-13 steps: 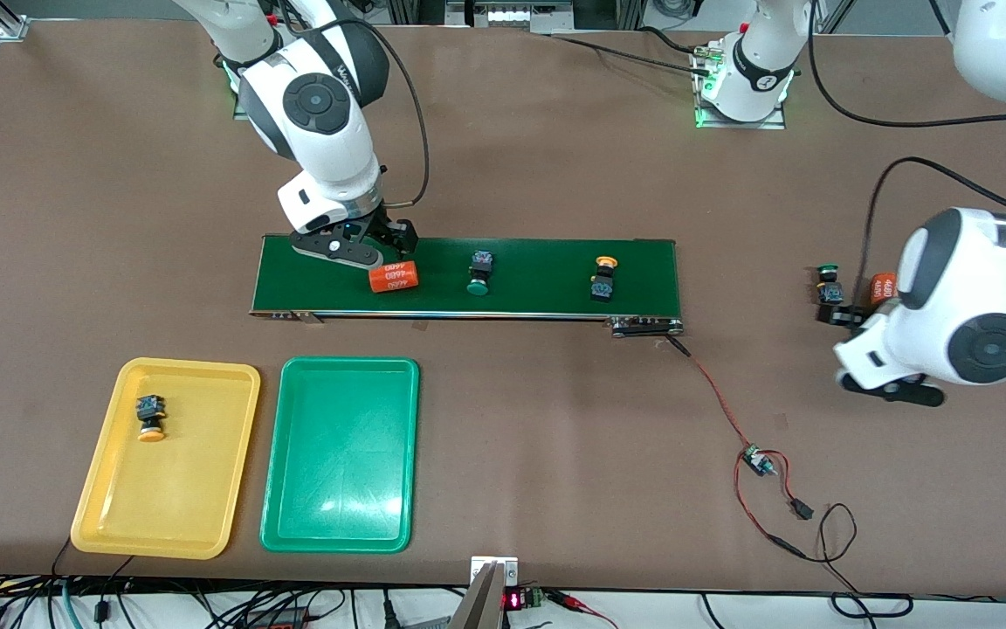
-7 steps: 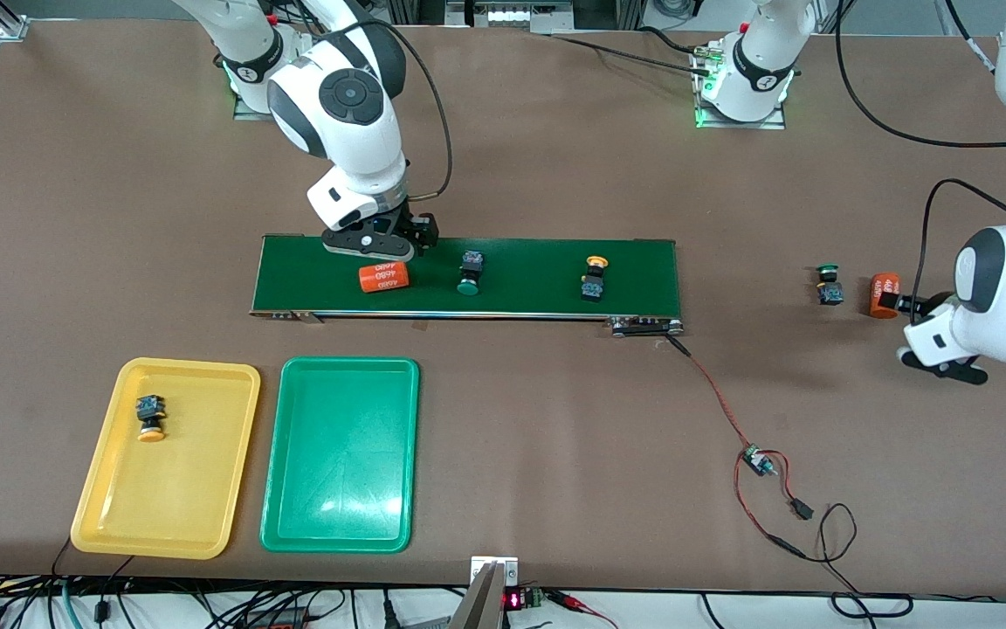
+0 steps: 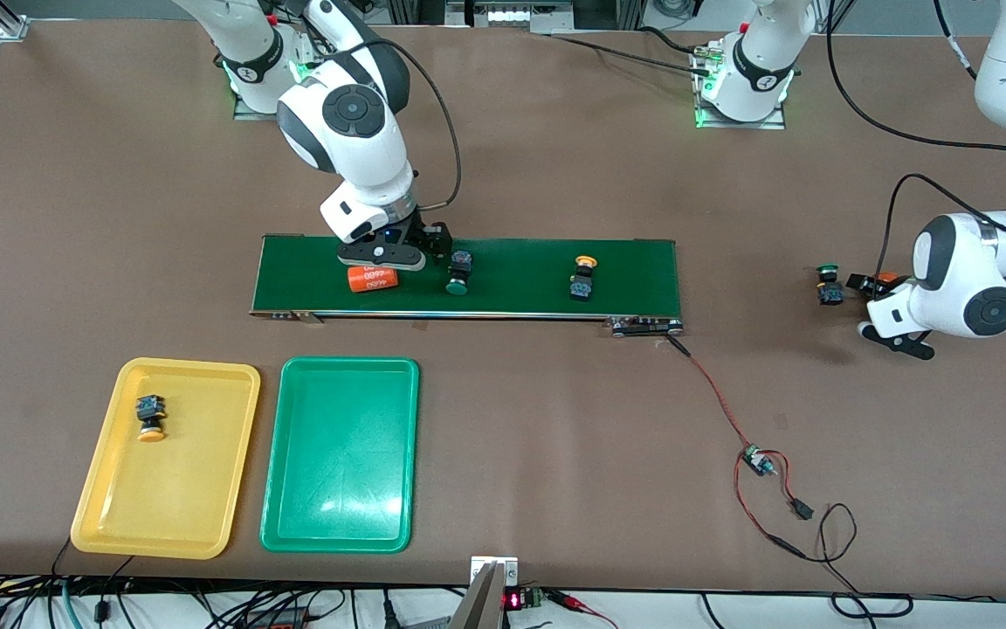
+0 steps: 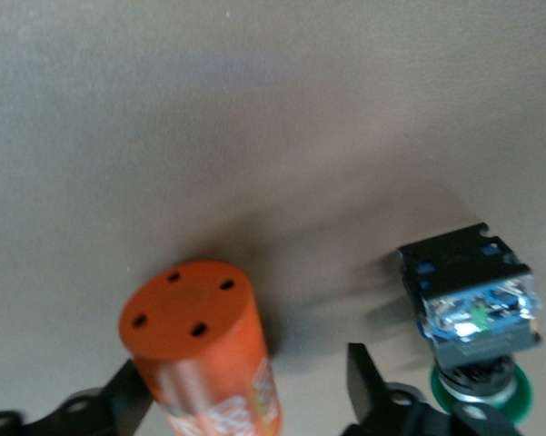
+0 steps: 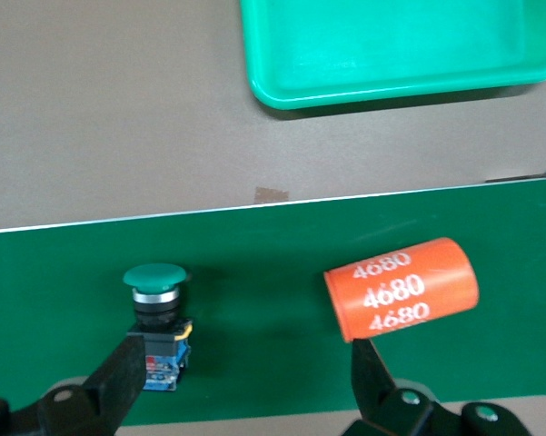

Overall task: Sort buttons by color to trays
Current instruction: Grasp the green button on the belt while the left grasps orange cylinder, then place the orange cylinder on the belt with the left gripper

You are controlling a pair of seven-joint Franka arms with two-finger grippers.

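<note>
Left gripper (image 4: pixel 245 400) has swung back, now straddling the orange cylinder (image 4: pixel 204 345), unclenched; wrong pick likely. Right gripper (image 5: pixel 241 381) hangs released over the conveyor belt (image 3: pixel 512 293).

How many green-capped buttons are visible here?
2. One green button lies on the conveyor belt beside the right claw; the other green button sits on the table by the left claw.

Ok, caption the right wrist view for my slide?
Open right hand over the belt, between a green button and an orange cylinder; green tray nearby.
</note>
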